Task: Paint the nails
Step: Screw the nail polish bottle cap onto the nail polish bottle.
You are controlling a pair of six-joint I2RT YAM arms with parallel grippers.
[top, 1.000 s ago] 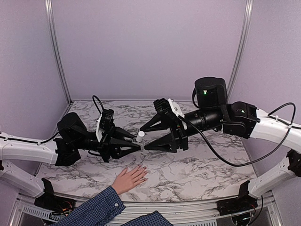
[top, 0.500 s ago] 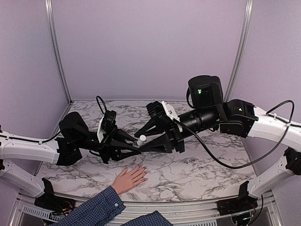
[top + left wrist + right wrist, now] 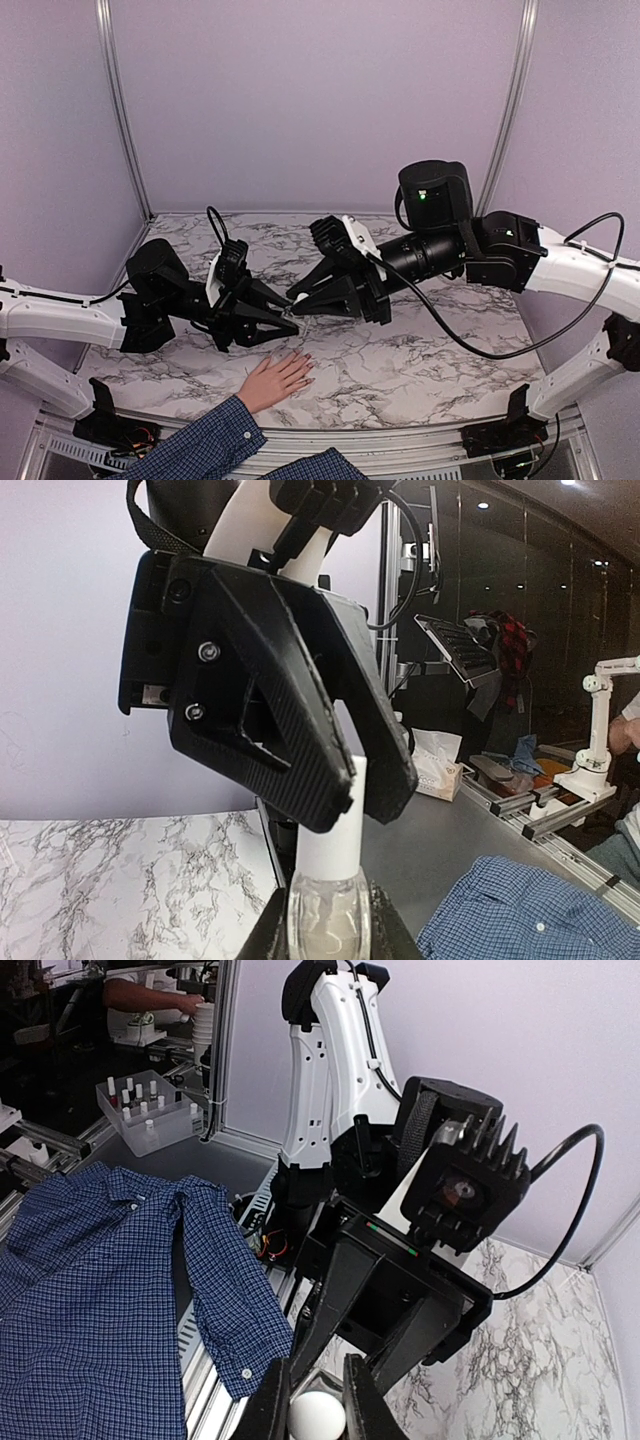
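Top view: the marble table (image 3: 430, 365) carries 1 hand (image 3: 275, 378), flat and palm down near the front edge, left of centre. Its plaid sleeve (image 3: 210, 445) comes in from bottom left. The hand's long axis runs from the sleeve up and to the right, so the fingers point right and away from the bases. The nails (image 3: 306, 362) sit at those finger ends, small but visible, and we see them in this view only. Both tools meet just beyond the fingertips: left gripper (image 3: 288, 325) reaching in from the left, right gripper (image 3: 297, 302) from the right. We can't tell how high they sit over the hand. The right arm's black cable (image 3: 480, 345) loops over the table's right half.

Left wrist: the left gripper (image 3: 328, 935) pinches a small clear bottle (image 3: 328, 920) of pale liquid, upright in frame. The white cap (image 3: 335, 835) sticks up from it. The right gripper's 2 black fingers (image 3: 290, 730) are pressed onto the cap and block the upper middle of the view. Plaid shirt (image 3: 530, 905) lower right.

Right wrist: the right gripper (image 3: 317, 1405) is clamped on the cap's round top (image 3: 317, 1418). The left gripper's body (image 3: 400, 1300) is dead ahead, with a finned camera housing (image 3: 465, 1190) above it. Plaid shirt (image 3: 100, 1290) fills the left. A clear tray of small bottles (image 3: 140, 1105) stands far back.
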